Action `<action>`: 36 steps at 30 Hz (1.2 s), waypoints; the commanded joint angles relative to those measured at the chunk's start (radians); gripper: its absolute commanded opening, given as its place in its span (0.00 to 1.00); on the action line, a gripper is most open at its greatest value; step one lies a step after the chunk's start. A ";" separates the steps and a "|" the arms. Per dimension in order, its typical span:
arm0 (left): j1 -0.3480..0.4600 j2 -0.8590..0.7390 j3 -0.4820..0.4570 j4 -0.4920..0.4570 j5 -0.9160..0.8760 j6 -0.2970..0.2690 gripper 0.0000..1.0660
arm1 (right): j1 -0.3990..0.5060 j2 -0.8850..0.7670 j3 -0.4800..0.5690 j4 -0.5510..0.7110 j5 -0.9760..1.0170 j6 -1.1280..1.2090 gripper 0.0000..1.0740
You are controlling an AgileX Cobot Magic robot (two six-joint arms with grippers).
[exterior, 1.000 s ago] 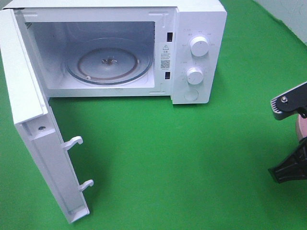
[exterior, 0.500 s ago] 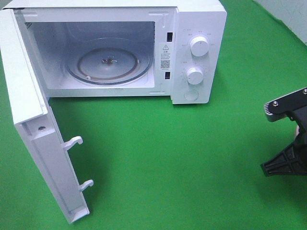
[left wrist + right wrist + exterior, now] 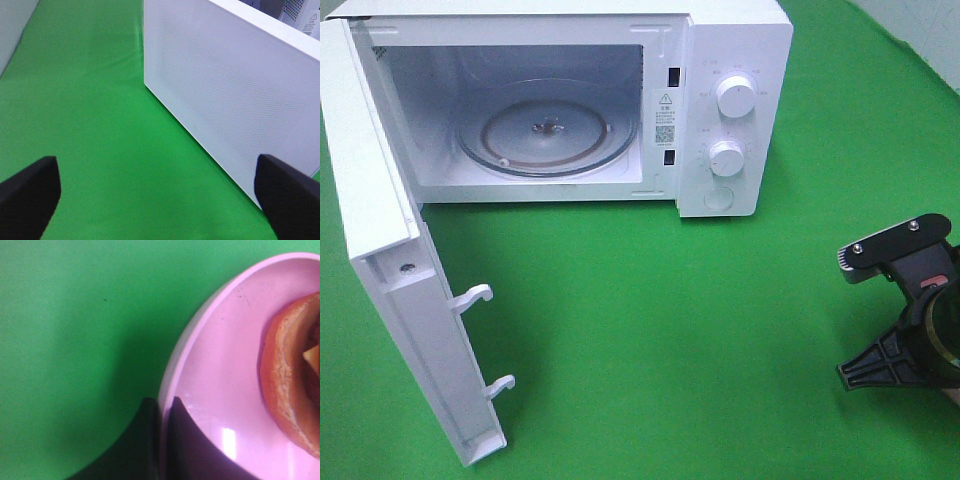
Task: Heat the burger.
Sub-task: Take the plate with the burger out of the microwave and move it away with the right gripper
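Right gripper pinches the plate rim; the burger could slide off toward the microwave at 10 o'clock; left gripper gapes, empty.

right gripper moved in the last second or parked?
Yes. In the overhead view the right gripper has come in from the right edge toward the middle, leftward and nearer the microwave, which has not shifted. It is clamped on the pink plate's rim.

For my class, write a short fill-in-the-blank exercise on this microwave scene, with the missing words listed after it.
1. The microwave door stands ____.
2. The right gripper is shut on the rim of the pink ____.
3. The burger lies on the plate, not yet on the glass ____ inside the microwave.
4. The cloth under everything is ____.

Missing words: open; plate; turntable; green
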 commanded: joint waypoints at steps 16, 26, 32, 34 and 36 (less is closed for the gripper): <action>0.000 -0.017 0.002 -0.001 -0.002 -0.001 0.92 | -0.005 0.046 -0.003 0.051 0.013 0.022 0.42; 0.000 -0.017 0.002 -0.001 -0.002 -0.001 0.92 | -0.004 -0.066 -0.004 0.186 0.014 -0.110 0.50; 0.000 -0.017 0.002 -0.001 -0.002 -0.001 0.92 | -0.004 -0.259 -0.004 0.260 0.017 -0.244 0.51; 0.000 -0.017 0.002 -0.001 -0.002 -0.001 0.92 | -0.004 -0.290 -0.004 0.287 0.017 -0.279 0.52; 0.000 -0.017 0.002 -0.001 -0.002 -0.001 0.92 | -0.004 -0.338 -0.004 0.345 0.017 -0.350 0.55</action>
